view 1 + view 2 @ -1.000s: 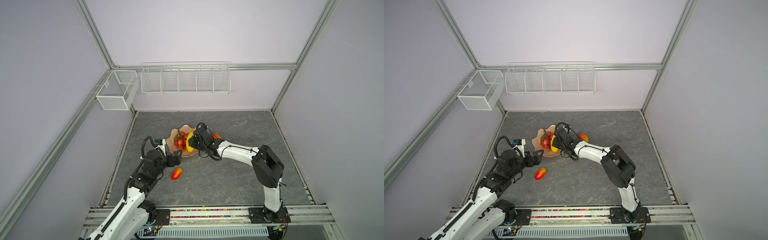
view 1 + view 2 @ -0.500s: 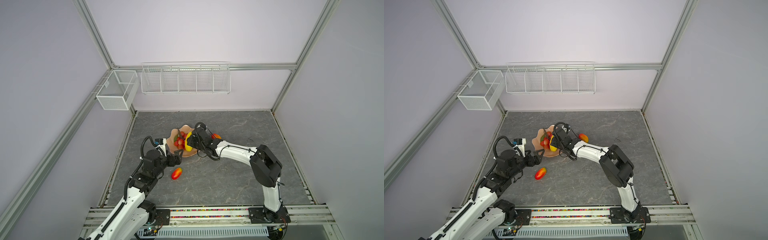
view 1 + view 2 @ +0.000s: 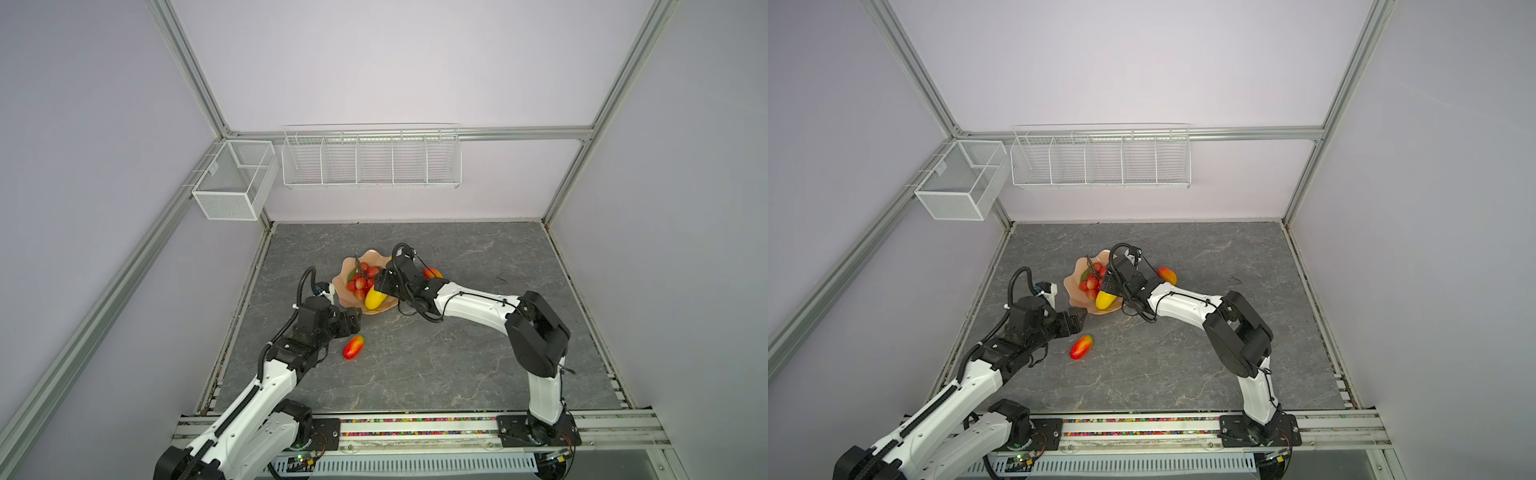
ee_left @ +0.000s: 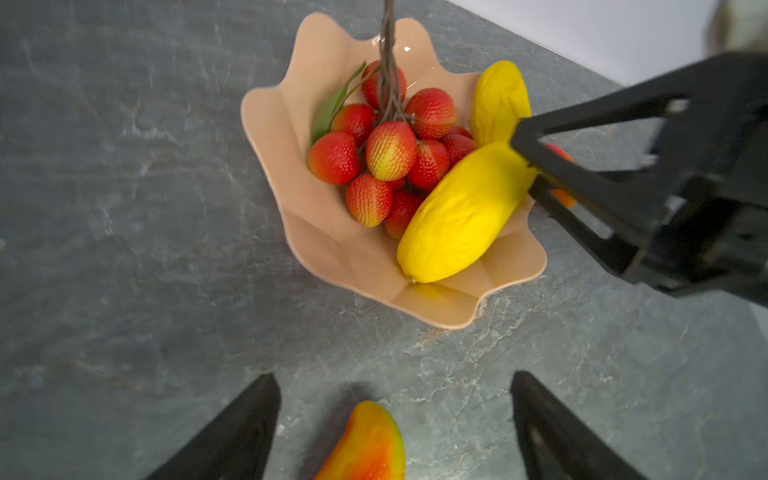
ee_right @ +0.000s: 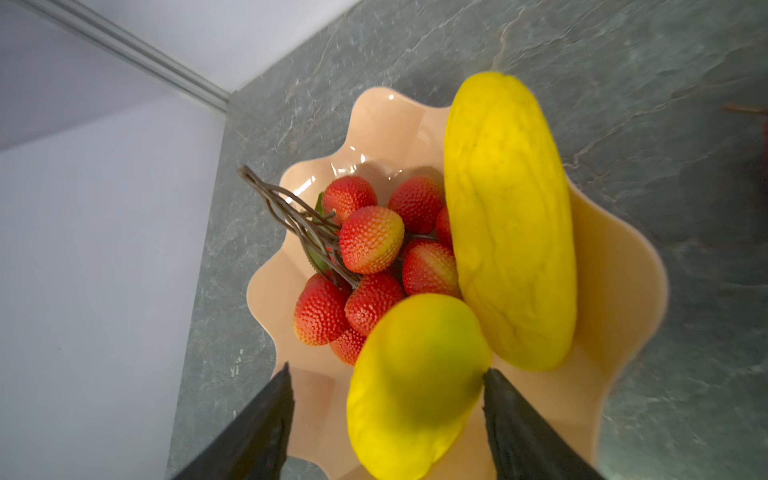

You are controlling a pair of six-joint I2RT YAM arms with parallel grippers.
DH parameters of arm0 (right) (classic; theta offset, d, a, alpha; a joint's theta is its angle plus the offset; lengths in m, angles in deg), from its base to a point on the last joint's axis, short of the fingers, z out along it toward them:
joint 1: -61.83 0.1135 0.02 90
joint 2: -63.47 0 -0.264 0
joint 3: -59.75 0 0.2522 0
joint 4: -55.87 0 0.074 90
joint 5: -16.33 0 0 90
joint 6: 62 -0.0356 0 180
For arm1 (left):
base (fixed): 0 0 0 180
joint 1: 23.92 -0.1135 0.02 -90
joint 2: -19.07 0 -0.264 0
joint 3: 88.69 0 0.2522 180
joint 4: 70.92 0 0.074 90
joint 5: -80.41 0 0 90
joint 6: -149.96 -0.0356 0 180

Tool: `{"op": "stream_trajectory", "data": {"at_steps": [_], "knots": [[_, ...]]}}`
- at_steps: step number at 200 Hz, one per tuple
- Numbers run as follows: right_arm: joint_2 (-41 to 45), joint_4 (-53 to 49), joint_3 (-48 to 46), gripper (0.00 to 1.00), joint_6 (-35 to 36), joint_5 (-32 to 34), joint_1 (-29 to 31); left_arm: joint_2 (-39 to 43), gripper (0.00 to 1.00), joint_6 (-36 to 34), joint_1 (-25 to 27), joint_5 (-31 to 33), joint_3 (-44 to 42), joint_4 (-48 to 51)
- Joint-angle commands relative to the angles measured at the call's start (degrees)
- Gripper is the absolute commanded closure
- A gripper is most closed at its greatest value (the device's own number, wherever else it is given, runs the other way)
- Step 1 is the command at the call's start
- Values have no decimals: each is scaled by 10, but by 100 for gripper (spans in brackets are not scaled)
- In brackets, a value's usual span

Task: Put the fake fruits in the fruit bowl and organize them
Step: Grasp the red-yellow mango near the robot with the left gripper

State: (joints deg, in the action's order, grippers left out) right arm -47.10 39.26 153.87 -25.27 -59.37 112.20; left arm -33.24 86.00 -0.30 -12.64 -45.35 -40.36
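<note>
The peach fruit bowl (image 3: 347, 266) (image 4: 332, 249) (image 5: 615, 291) holds the red grape bunch (image 3: 361, 276) (image 4: 390, 149) (image 5: 370, 239) and two yellow fruits. One yellow fruit (image 3: 375, 298) (image 4: 457, 216) (image 5: 415, 386) lies at the near rim. My right gripper (image 3: 380, 284) (image 5: 387, 369) stands open round its end, with one finger touching it. The other yellow fruit (image 4: 496, 99) (image 5: 511, 216) lies on the far side. A red-orange mango (image 3: 353, 347) (image 3: 1081, 347) (image 4: 368, 449) rests on the table, just under my open left gripper (image 3: 353, 322) (image 4: 395, 376). A second mango (image 3: 432, 273) (image 3: 1168, 275) lies behind the right gripper.
A long white wire basket (image 3: 370, 156) and a small mesh basket (image 3: 232, 187) hang on the back wall and left corner. The grey stone table (image 3: 436, 365) ends at the front rail (image 3: 415, 428). The back wall runs close to the bowl.
My right gripper has opened and let go of the yellow fruit, which now lies in the bowl. The left arm has moved down a little.
</note>
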Motion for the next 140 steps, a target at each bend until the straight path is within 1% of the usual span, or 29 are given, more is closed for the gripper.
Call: {"op": "stream_trajectory", "data": {"at_steps": [1, 15, 37, 42, 54, 70, 99, 124, 140], "knots": [[100, -15, -37, 18, 77, 32, 6, -37, 22, 1, -2, -45, 23, 58], [150, -46, -71, 10, 118, 33, 6, -59, 26, 9, -2, -63, 25, 88], [220, -116, -125, 0, 174, 23, 6, -68, 27, 18, 2, -54, 22, 124], [233, -125, -138, 3, 188, 10, 6, -69, 27, 23, 5, -53, 20, 122], [255, -138, -167, 4, 217, -35, 6, -77, 27, 33, 10, -56, 16, 120], [275, -142, -209, 6, 231, -99, 5, -87, 27, 30, 20, -61, 21, 132], [283, -82, -282, 6, 243, -196, 6, -95, 28, 29, 48, -45, 20, 133], [257, -46, -282, 7, 271, -276, 7, -118, 33, 27, 53, -25, 24, 141], [240, -44, -267, 10, 282, -298, 10, -129, 37, 26, 54, -8, 26, 142]]}}
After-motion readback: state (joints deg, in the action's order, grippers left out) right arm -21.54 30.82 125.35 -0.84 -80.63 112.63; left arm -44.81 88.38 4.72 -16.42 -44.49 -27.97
